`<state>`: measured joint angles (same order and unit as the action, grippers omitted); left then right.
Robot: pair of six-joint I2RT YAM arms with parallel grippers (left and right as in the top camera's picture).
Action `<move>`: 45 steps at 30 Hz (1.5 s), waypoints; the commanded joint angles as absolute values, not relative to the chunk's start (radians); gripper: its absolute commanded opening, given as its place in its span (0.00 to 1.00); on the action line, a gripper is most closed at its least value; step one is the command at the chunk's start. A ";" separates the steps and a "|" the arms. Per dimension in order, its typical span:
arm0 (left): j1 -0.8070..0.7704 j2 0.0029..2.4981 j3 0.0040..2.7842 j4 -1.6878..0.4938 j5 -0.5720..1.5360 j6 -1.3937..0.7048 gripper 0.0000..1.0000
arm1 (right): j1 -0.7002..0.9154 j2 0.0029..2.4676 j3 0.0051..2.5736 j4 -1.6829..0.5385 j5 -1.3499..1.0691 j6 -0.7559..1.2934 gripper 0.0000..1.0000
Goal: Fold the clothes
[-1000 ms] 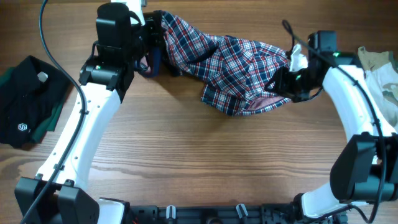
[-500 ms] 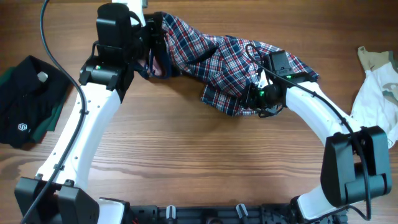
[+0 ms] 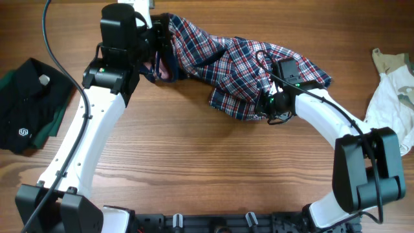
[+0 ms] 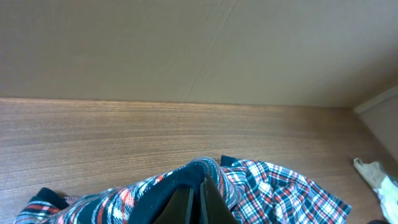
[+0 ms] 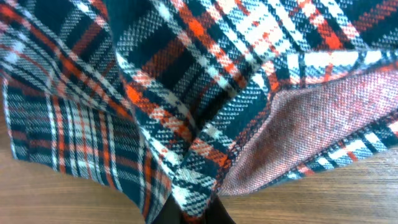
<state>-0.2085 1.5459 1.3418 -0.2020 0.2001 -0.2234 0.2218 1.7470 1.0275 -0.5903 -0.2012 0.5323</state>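
Observation:
The clothes, a red, navy and white plaid shirt [image 3: 233, 68], lie bunched across the back middle of the table. My left gripper [image 3: 158, 55] is shut on the shirt's navy trim at its left end; in the left wrist view the dark fingers [image 4: 186, 208] pinch that trim [image 4: 199, 174], lifted off the wood. My right gripper [image 3: 262, 107] is shut on the shirt's front edge. In the right wrist view a fold of plaid [image 5: 193, 193] sits pinched between the fingertips, with the pinkish inside of the cloth [image 5: 323, 124] to the right.
A black garment with a white logo and green edge [image 3: 29, 113] lies at the left edge. A white and beige garment [image 3: 391, 90] lies at the right edge. Bare wood [image 3: 207, 168] fills the front half. A wall [image 4: 186, 43] rises behind the table.
My right arm swung left from the shirt's right end to its front edge and closed on a fold of plaid. The left arm kept its hold and place.

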 commanded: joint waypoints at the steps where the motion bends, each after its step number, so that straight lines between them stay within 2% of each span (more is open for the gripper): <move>1: -0.191 1.530 1.362 -0.200 0.196 -0.178 0.04 | 0.170 1.620 1.171 -0.682 -0.130 0.427 0.04; 5: -0.132 1.530 1.362 -0.228 0.197 -0.179 0.04 | 0.035 1.536 1.301 -0.751 -0.113 0.339 0.04; 9: -0.080 1.530 1.362 -0.225 0.197 -0.179 0.04 | -0.068 1.534 1.331 -0.711 -0.111 0.222 0.04; 16: -0.037 1.530 1.362 -0.253 0.198 -0.179 0.04 | -0.127 1.551 1.330 -0.666 -0.112 0.148 0.04; 19: -0.037 1.530 1.362 -0.290 0.198 -0.179 0.04 | -0.127 1.632 1.330 -0.624 -0.160 0.110 0.04; 26: -0.037 1.530 1.362 -0.309 0.236 -0.179 0.04 | -0.126 1.909 1.330 -0.326 -0.202 0.024 0.04; 28: -0.037 1.530 1.362 -0.309 0.236 -0.179 0.04 | -0.126 1.921 1.330 -0.270 -0.207 -0.004 0.28; 29: -0.037 1.530 1.362 -0.309 0.236 -0.179 0.04 | -0.127 1.914 1.332 -0.237 -0.207 -0.023 0.60; 32: -0.037 1.530 1.362 -0.312 0.236 -0.179 0.04 | -0.127 1.852 1.338 -0.276 -0.208 -0.023 0.80; 33: -0.037 1.530 1.362 -0.316 0.236 -0.179 0.04 | -0.127 1.811 1.338 -0.332 -0.210 -0.022 0.90; 35: -0.037 1.530 1.362 -0.316 0.236 -0.179 0.04 | -0.127 1.752 1.338 -0.467 -0.210 0.024 0.91; 39: -0.037 1.530 1.362 -0.321 0.236 -0.180 0.04 | -0.121 1.702 1.328 -0.854 -0.211 0.231 0.83; 41: -0.037 1.531 1.362 -0.324 0.236 -0.191 0.04 | -0.102 1.704 1.276 -0.879 -0.211 0.249 0.79; 45: -0.037 1.532 1.362 -0.339 0.236 -0.191 0.09 | -0.050 1.705 1.133 -0.753 -0.210 0.291 0.75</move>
<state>-0.0456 1.5459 1.3422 -0.3405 0.2337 -0.1989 -0.0795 1.7023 1.2030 -0.8188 -0.2016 0.2394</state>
